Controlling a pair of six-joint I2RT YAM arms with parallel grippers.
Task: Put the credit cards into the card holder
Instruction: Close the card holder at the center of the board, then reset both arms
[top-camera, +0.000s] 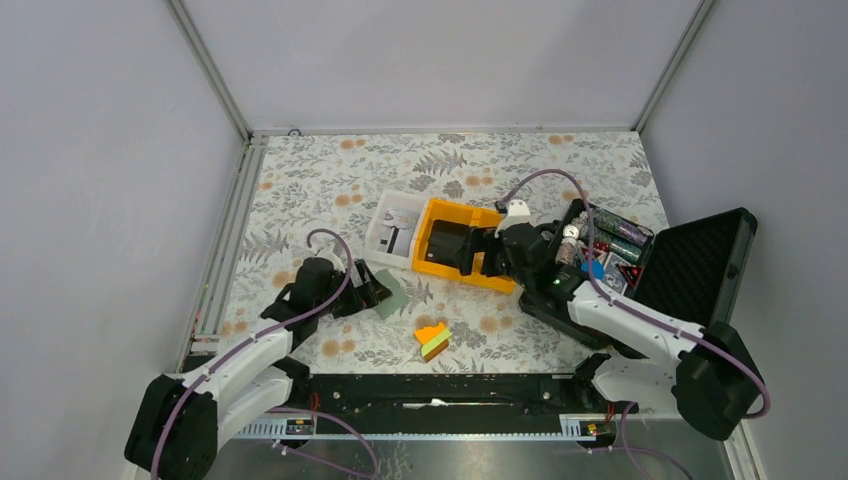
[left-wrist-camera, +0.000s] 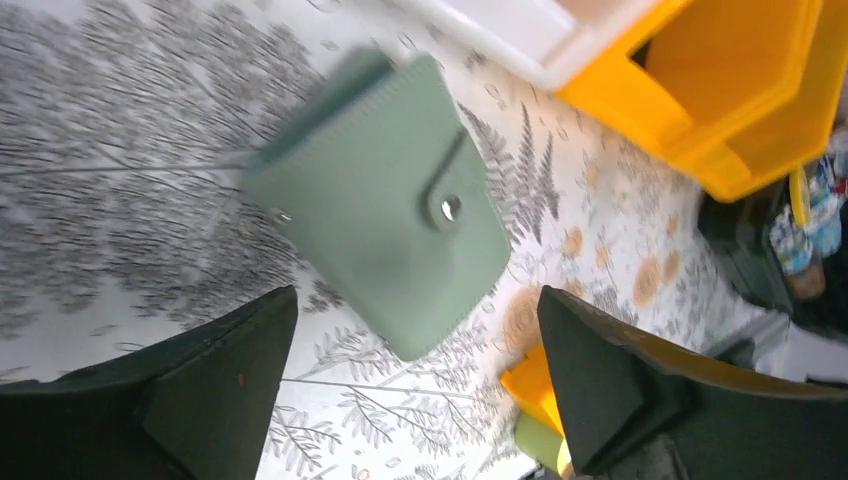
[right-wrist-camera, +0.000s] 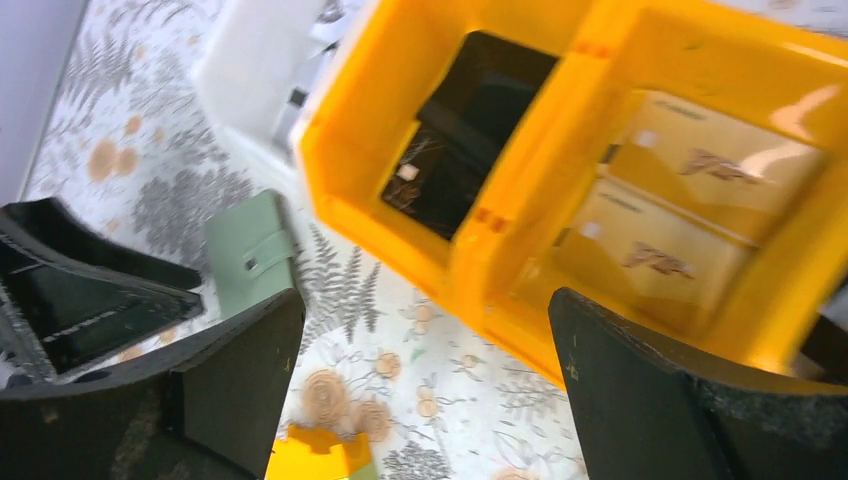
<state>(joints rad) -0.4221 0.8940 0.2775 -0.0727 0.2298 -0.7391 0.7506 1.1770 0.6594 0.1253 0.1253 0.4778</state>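
Looking down from above, you'll see the left gripper (top-camera: 372, 288) low over the floral table (top-camera: 330, 180). Its jaws are spread, and the card holder (top-camera: 393, 296) lies flat just off its tips at 3 o'clock. The white tray (top-camera: 372, 225) sits at 12 o'clock from the holder and touches the yellow bin (top-camera: 470, 212) on its 3 o'clock side. A white card (top-camera: 400, 235) with black markings lies in the tray (the markings are too small to read). Your right gripper (top-camera: 450, 247) hangs over the bin. The wedge block (top-camera: 433, 340) is at 5 o'clock from the holder, and the black case (top-camera: 700, 265) is at 3 o'clock from the bin.

In the left wrist view the holder is folded shut, its strap fastened with a silver snap. It lies on the table at 12 o'clock from the wide-apart fingers (left-wrist-camera: 215, 390), and neither pad touches it.

In the right wrist view your claw stands wide and grips nothing. The black card (right-wrist-camera: 470, 130) lies in the bin's left compartment at 11 o'clock. Two tan cards (right-wrist-camera: 690, 190) lie in the right compartment at 1 o'clock (their printed script is too blurred to read). The holder rests at 9 o'clock, beside the left gripper.
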